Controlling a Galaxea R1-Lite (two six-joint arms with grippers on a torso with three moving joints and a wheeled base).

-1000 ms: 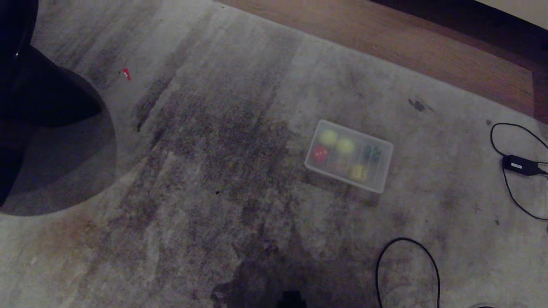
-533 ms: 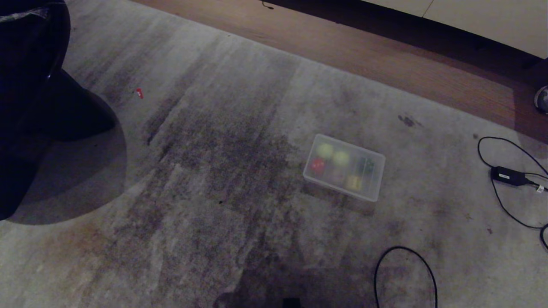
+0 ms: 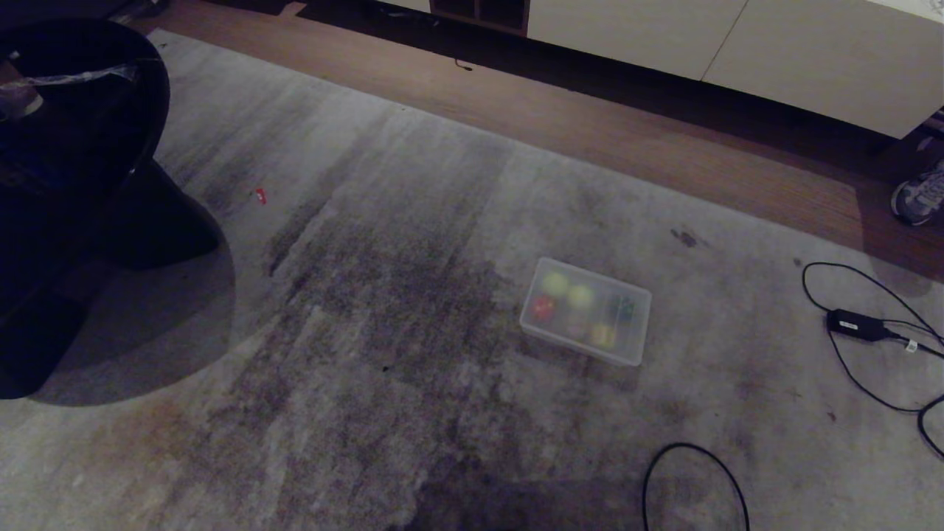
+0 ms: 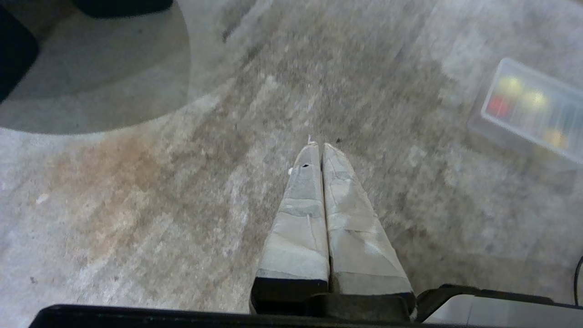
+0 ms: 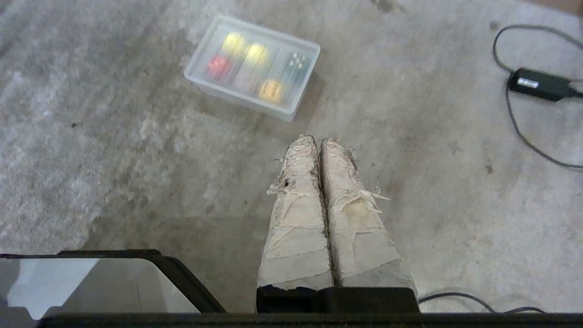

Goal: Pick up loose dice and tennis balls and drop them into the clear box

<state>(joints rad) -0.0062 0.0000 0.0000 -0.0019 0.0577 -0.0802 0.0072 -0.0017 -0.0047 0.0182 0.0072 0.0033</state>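
The clear box (image 3: 585, 310) sits on the grey carpet (image 3: 413, 243) with two tennis balls (image 3: 555, 283) and the red, green and yellow dice (image 3: 544, 307) inside it. The left gripper (image 4: 319, 146) hangs above bare carpet well apart from the box, its taped fingers pressed together and empty. The right gripper (image 5: 317, 139) hangs just beside the box, likewise pressed together on nothing, with a black power adapter (image 3: 855, 324) and its cable further off.

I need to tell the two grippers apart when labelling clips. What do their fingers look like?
Both are long tapering finger pairs wrapped in pale tape on black bases. The left gripper has smooth greyish tape with a small dark hole in one finger. The right gripper has beige tape, frayed and peeling at the edges, with a brownish stain.
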